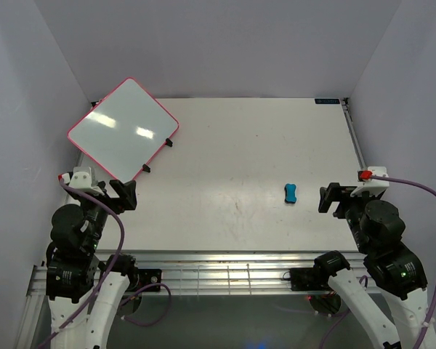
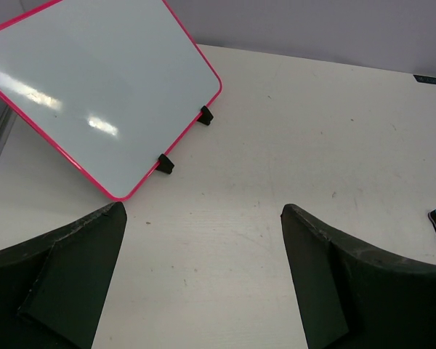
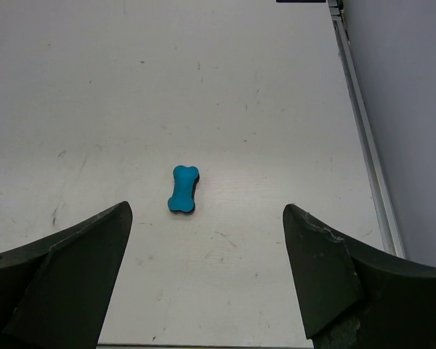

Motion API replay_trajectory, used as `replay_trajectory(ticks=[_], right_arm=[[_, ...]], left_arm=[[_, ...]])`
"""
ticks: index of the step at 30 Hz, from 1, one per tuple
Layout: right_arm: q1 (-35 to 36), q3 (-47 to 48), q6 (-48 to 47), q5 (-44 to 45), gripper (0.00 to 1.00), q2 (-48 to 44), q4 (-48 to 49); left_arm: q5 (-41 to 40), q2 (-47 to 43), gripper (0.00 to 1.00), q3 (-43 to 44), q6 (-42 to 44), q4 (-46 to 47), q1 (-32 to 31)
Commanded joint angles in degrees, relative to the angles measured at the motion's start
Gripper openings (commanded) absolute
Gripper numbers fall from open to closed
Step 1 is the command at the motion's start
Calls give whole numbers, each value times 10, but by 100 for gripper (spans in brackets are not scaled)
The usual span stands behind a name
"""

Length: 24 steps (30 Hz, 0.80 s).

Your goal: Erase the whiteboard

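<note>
board [image 1: 122, 129]: propped tilted, far left, surface blank
eraser [image 1: 291, 193]: flat on table [image 1: 247, 153], right
left gripper [image 2: 203, 276]: fingers apart, empty
right gripper [image 3: 207, 280]: fingers apart, empty

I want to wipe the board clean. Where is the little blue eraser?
The blue eraser lies on the right side of the table in the top view, close to the open right gripper and far from the whiteboard at the far left.

The left arm [image 1: 71, 227] and right arm [image 1: 382, 224] had black joints and white lower links. A purple cable [image 1: 121, 236] ran along each. The right wrist's white mount [image 1: 376, 183] carried a red tab [image 1: 365, 175]. The left gripper [image 2: 203, 211] and right gripper [image 3: 207, 207] had matte black, wedge-shaped fingers [image 2: 65, 276].
</note>
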Motion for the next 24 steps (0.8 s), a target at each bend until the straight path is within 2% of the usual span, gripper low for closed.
replay_trajectory(ticks=[1,24], right_arm=[[3,10,-15,20,90,-15,15],[3,-8,-4,3,90,-23,26]], left_arm=[[-8,-1,98,-5,1,5,-7],[-1,3,98,-9,3,11,-15]])
